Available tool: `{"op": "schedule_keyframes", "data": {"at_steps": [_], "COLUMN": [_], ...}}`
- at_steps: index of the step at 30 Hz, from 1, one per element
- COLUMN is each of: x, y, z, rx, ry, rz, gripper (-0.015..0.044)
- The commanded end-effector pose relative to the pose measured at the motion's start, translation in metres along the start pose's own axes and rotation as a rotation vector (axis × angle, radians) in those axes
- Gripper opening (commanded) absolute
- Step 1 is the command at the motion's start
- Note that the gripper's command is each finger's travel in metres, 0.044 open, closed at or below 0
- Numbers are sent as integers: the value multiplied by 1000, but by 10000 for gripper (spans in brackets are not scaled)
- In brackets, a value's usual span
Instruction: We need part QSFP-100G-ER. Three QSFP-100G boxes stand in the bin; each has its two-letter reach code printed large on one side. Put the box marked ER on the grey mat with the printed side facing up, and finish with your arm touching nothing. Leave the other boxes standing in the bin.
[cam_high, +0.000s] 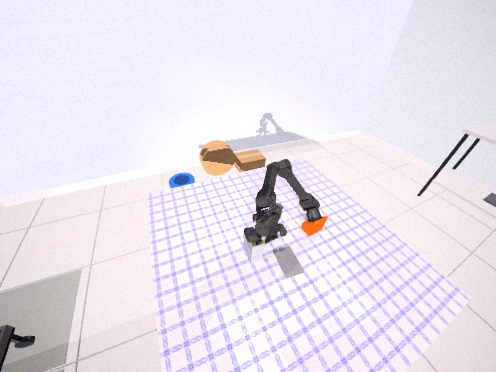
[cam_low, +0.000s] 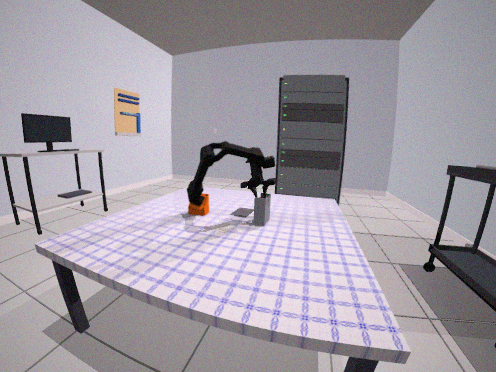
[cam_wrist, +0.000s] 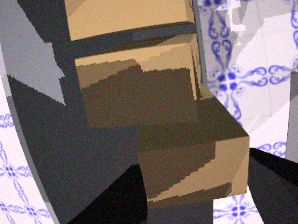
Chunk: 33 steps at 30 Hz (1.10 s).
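Observation:
The grey bin (cam_high: 256, 253) (cam_low: 262, 214) (cam_wrist: 37, 135) stands upright on the table. Two tan boxes stand inside it; the wrist view shows the far box (cam_wrist: 132, 15) and the nearer box (cam_wrist: 137, 95), with a dark bar between them. My gripper (cam_high: 258, 241) (cam_low: 260, 194) (cam_wrist: 194, 167) is at the bin's top, shut on a third tan box. That held box's lower part is hidden, so I cannot tell how deep it reaches. No reach code is readable. The grey mat (cam_high: 288, 262) (cam_low: 242, 212) (cam_wrist: 294, 120) lies beside the bin with nothing on it.
The arm's orange base (cam_high: 314, 226) (cam_low: 199, 206) stands on the checked table. A blue ring-shaped thing (cam_high: 175, 183), a round tan thing (cam_high: 216, 167) and a wooden block (cam_high: 251, 156) are beyond the table's far edge in the top view.

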<state>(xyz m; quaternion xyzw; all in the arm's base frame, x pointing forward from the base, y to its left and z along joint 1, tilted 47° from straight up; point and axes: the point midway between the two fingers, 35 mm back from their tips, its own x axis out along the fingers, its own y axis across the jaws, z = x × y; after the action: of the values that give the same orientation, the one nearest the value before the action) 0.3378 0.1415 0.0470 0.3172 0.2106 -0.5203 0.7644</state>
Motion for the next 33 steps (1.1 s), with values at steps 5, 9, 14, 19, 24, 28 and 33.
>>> {"op": "schedule_keyframes", "data": {"at_steps": [5,9,14,19,24,28,33], "x": [1,2,4,2,2,2,-7], "y": [7,14,22,21,21,21,22], "z": [0,0,0,1,1,1,1], "rx": [-2,-1,1,-2,-2,-2,-2], "ry": [-3,-4,-4,-3,-3,-3,-3], "rz": [-49,-97,-155,-128,-128,-128,-128], "gripper": [151,151,151,230,235,235,235]}}
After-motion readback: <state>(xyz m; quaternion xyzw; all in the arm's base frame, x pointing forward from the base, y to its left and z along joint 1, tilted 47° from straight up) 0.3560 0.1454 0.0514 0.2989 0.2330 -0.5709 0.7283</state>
